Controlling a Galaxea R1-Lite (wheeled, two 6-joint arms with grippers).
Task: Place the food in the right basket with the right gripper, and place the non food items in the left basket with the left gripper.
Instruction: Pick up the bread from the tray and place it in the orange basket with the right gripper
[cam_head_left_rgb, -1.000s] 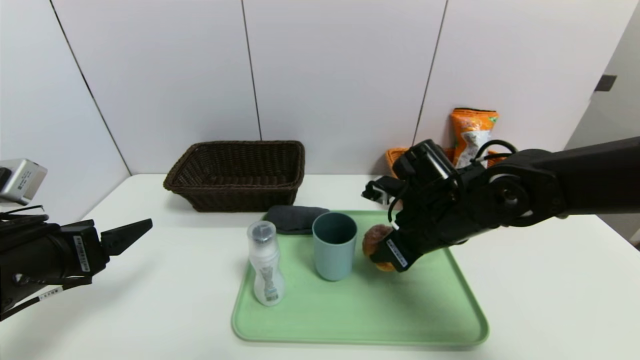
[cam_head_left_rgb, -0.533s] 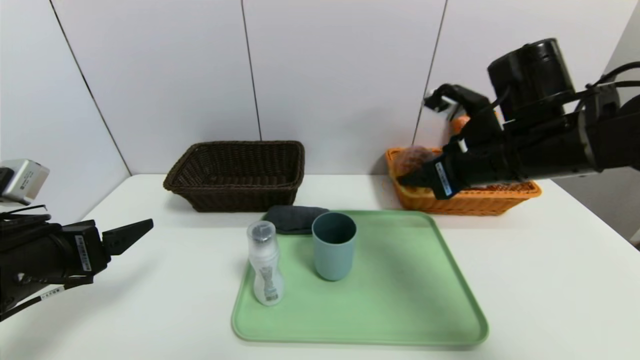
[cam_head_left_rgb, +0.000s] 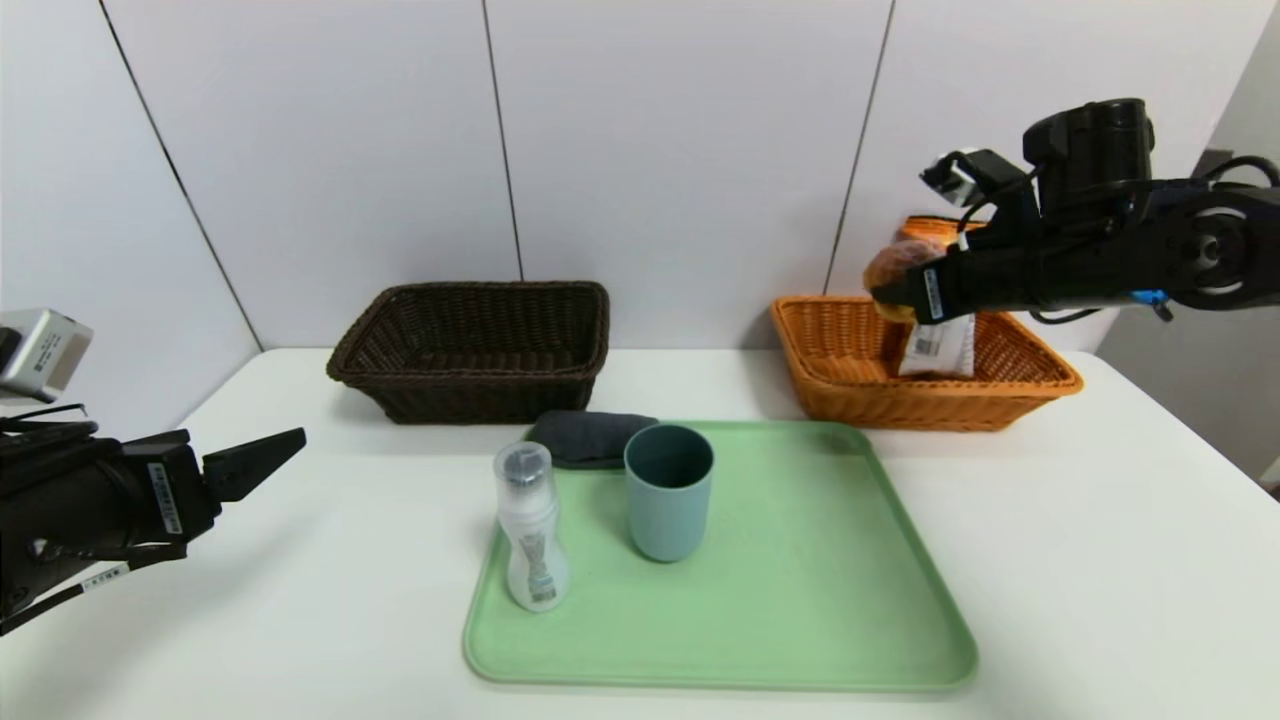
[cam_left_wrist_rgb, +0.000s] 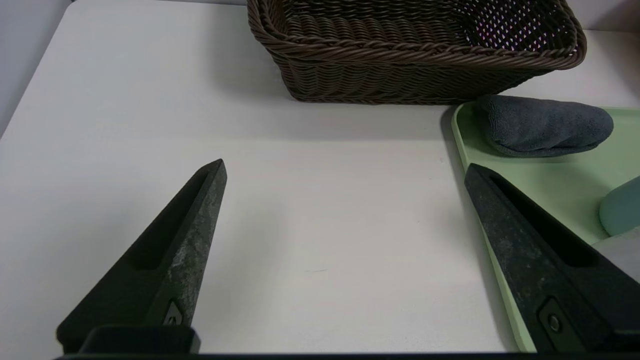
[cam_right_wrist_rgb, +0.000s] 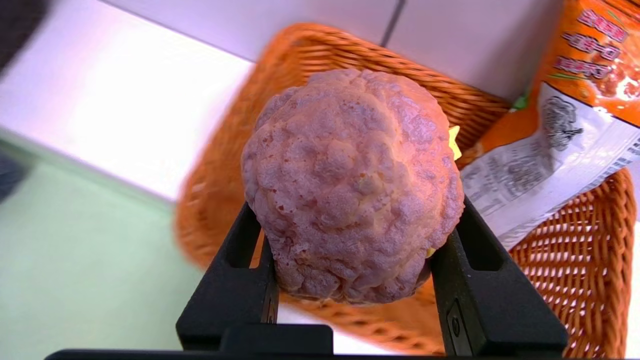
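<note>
Orange-tan basket (cam_head_left_rgb: 1000, 395): stands at the back right of the desk (cam_head_left_rgb: 1100, 560), against the wall; the orange snack packet (cam_head_left_rgb: 935, 345) stands in it, leaning on the back wall, white printed back facing the head view.
Dark brown basket (cam_head_left_rgb: 470, 350): at the back of the desk, left of the orange-tan one and well apart from it; nothing shows inside it.
Green tray (cam_head_left_rgb: 800, 620): lies in front of both baskets; it carries the teal-blue cup (cam_head_left_rgb: 668, 492), upright, and the rolled grey cloth (cam_head_left_rgb: 590, 438) at its far left corner. The white bottle (cam_head_left_rgb: 530, 530) with grey cap stands upright at the tray's left edge.
Bun (cam_head_left_rgb: 893, 272): clamped between the two fingers of the right end effector (cam_head_left_rgb: 900, 290), in the air above the orange-tan basket, just in front of the packet.
Left end effector (cam_head_left_rgb: 255, 465): hangs over the left side of the desk, fingers spread wide, holding nothing.
Right wrist view only: the bun's cracked crust and a sliver of yellow filling (cam_right_wrist_rgb: 454, 142) at its side, with a finger pressed against each flank.
Left wrist view only: the wide gap between the left fingers, and the cloth lying just in front of the dark brown basket.
</note>
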